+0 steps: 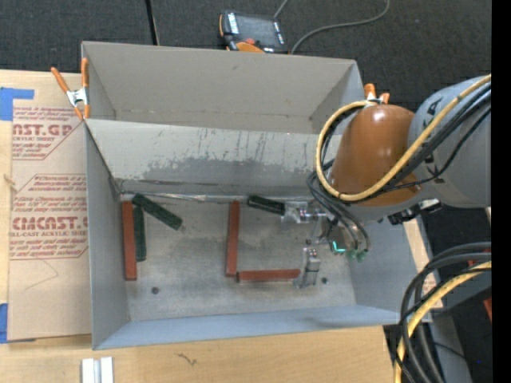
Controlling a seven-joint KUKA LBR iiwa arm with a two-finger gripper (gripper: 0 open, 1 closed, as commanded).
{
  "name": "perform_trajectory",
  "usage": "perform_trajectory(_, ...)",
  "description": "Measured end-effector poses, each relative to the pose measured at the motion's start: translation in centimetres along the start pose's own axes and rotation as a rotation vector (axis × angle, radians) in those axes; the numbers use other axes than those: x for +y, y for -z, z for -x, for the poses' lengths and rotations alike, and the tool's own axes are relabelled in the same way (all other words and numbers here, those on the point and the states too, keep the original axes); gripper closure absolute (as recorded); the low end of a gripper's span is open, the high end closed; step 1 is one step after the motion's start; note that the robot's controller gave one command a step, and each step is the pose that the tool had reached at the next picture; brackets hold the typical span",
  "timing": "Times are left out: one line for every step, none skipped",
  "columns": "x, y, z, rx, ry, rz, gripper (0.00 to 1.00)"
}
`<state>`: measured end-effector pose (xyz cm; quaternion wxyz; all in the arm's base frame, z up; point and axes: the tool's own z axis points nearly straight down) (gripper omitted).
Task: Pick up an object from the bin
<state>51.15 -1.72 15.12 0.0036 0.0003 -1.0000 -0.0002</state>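
My gripper (304, 244) is low over the right part of the bin floor, open, with bare floor between its fingers. The upper fingertip (294, 213) is next to the right end of a short dark green bar (265, 206) lying by the back wall. The lower fingertip (310, 275) is at the right end of a red-brown bar (267, 276) lying flat, left to right. A second red-brown bar (232, 238) runs front to back and meets the first at its left end, forming an L.
At the bin's left lie a long red-brown bar (128, 242), a dark green bar (140, 234) alongside it and another dark green bar (158, 212) lying slantwise. The arm with its orange dome and looped cables overhangs the bin's right side.
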Motion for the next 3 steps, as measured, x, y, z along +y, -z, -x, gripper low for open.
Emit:
perform_trajectory(0.1,-8.5,0.6,-0.002,0.179,0.0,0.0)
perform_trajectory(0.1,-8.1,0.7,-0.006,0.178,-0.001,1.0)
perform_trajectory(0.9,6.8,-1.5,-0.016,0.167,-0.002,1.0)
